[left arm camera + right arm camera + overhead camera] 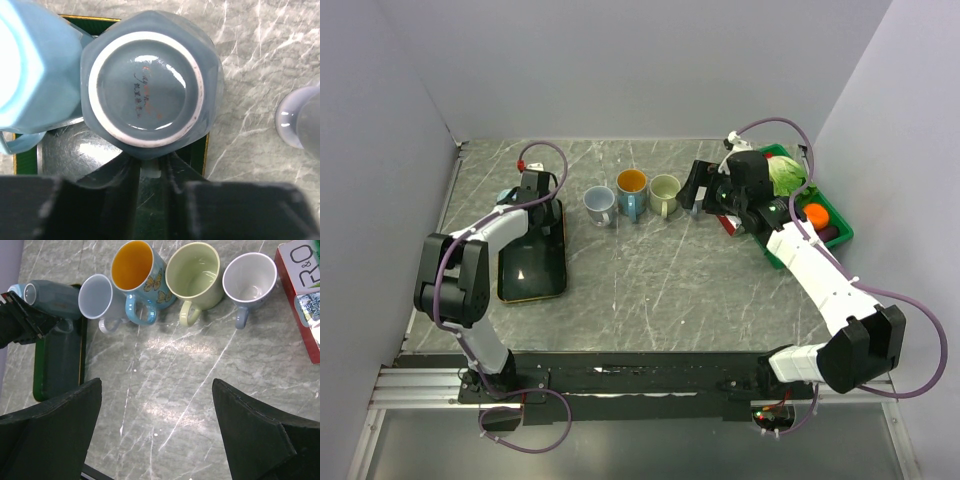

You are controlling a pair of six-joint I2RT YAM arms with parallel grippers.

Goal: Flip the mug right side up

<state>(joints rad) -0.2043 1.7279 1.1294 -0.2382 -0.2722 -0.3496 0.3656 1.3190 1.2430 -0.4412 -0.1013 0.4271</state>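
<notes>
A grey-blue mug [150, 80] is over the far end of the dark tray [60, 150], with its white-ringed base facing the left wrist camera. My left gripper [150, 167] is shut on its handle, which shows as a pale piece between the fingers. In the right wrist view the mug [52, 297] looks tipped, base to the left. In the top view my left gripper [532, 190] hides it. My right gripper [157, 382] is open and empty above bare table, near the mug row.
A light blue mug [35, 60] touches the held mug on its left. Upright mugs stand in a row: white-grey [599, 206], blue butterfly [631, 192], pale green [665, 192], white [249, 277]. A red box [302, 295] and a green vegetable basket [840, 225] sit right.
</notes>
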